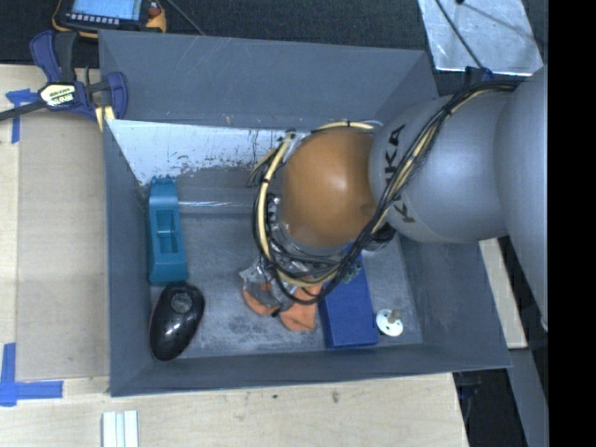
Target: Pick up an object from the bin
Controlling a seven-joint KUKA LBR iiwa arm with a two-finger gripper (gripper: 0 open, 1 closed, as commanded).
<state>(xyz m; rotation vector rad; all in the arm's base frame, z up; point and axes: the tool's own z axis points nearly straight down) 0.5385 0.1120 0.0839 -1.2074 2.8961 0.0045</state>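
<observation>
A: Now, the front edge of the bin, left to right?

B: Item one: black computer mouse, front-left corner. Item two: orange lump, middle of the front edge, touching item three, a dark blue block. Item four: small white round piece, near the front-right corner.

A: And the gripper?

B: Low over the orange lump, beneath the arm's orange cover. Claw wide or narrow: cannot tell, cables crowd it.

A: Handling of the lump?

B: Judged soft and light, perhaps cloth or foam. It should yield rather than slip. Best taken across its middle, clear of the blue block.

A: Farther back?

B: Item five: light-blue plastic piece, lying along the left wall.
</observation>
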